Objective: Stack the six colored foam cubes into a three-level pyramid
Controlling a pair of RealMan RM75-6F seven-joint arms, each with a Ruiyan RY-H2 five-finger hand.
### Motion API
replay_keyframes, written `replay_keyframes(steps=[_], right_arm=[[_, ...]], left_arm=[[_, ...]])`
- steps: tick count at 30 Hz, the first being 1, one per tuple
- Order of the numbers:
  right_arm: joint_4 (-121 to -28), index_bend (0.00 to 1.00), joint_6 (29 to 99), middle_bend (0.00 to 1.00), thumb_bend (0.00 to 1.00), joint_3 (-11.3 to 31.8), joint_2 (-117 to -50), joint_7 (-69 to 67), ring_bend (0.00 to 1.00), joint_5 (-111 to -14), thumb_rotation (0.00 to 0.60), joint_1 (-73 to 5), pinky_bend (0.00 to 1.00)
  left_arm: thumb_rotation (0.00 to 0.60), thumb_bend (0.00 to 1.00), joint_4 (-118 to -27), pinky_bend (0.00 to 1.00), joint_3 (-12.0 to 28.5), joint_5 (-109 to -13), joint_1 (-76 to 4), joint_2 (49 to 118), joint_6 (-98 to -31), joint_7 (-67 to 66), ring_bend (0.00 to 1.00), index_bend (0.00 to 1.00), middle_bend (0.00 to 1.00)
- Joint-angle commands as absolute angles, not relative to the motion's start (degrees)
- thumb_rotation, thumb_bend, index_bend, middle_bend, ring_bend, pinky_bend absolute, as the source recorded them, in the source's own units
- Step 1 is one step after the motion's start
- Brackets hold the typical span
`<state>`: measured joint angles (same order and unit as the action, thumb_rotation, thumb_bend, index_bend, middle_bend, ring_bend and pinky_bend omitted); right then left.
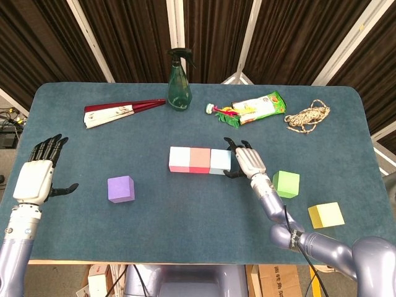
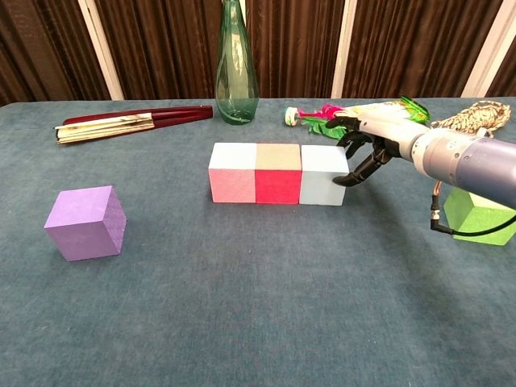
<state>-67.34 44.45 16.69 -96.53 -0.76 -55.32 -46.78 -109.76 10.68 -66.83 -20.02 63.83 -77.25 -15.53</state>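
Teal tabletop [image 1: 185,229], dark curtains behind. Mid-table row, touching: pink cube [image 1: 179,159], red cube [image 1: 200,160], light blue cube [image 1: 220,161]. Purple cube [image 1: 120,189] toward left edge; green cube [image 1: 286,184] and yellow cube [image 1: 326,215] toward right edge. Right hand [image 1: 249,161] against light blue cube's right face, fingers curled around the cube. Left hand [image 1: 38,176] near left edge, fingers spread, empty.

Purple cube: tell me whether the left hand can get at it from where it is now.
Probably yes. The purple cube stands alone on bare table, with nothing between it and the open left hand beside it. The right hand is busy at the far end of the cube row.
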Motion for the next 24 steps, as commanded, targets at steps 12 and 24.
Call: replay_keyframes(steps=[12, 24], right_arm=[[-68.68, 0.0, 43.62, 0.19, 0.31, 16.66, -95.79, 0.82, 0.07, -53.41, 0.6, -46.58, 0.0], [-70.83, 0.0, 44.5, 0.0, 0.31, 16.63, -94.97, 2.2, 0.0, -51.96, 0.6, -45.99, 0.0]], left_arm=[[0.6, 0.06, -109.85, 0.04, 10.85, -66.54, -19.99, 63.78, -77.33, -15.65, 0.0, 0.0, 0.0], [0.6, 0.06, -109.96, 0.04, 10.87, -66.56, -19.96, 63.76, -77.35, -15.56, 0.0, 0.0, 0.0]])
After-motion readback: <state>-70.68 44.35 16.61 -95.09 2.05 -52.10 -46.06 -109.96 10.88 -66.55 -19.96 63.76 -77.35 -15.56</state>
